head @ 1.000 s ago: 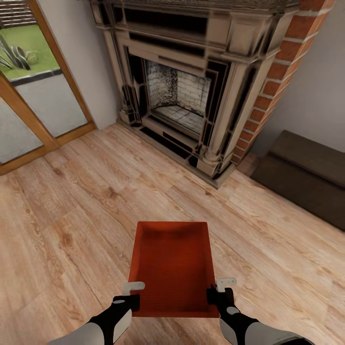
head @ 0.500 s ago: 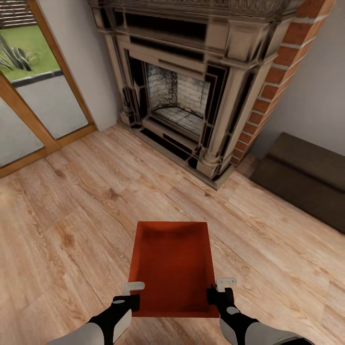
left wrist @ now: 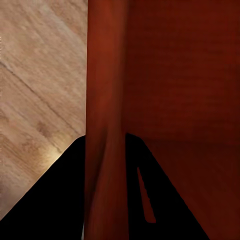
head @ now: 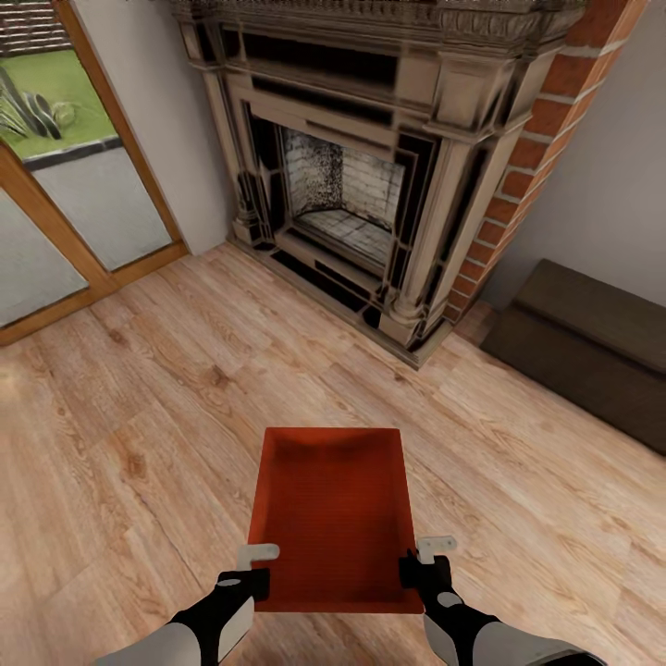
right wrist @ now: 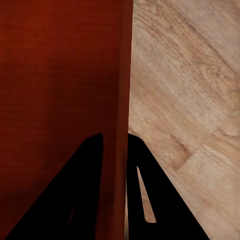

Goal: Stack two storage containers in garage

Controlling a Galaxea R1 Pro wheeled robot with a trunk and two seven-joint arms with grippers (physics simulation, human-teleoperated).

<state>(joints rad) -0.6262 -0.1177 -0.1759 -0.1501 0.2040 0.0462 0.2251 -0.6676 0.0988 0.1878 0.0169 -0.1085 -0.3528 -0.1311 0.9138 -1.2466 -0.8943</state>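
— What are the hands doing?

— The left gripper (head: 248, 575) is clamped on the left wall of the storage container (head: 333, 518), near its closest corner. From the left wrist you can see one dark finger (left wrist: 60, 200) outside the red wall and the other inside it. The right gripper (head: 418, 566) has the right wall pinched the same way, its fingers (right wrist: 150, 195) on either side of the thin rim.

— So where's the bin?

— Held between both arms, open side up, empty, out in front of the robot over the wood-plank floor (head: 139, 398). I can't tell whether its bottom touches the planks.

— And around it?

— Ahead stands the brick fireplace (head: 361, 185) with its pale carved surround. To the right, against the wall, is a low dark cabinet (head: 583, 342). Off to the left, a wood-framed glass door (head: 65, 213) shows grass outside.
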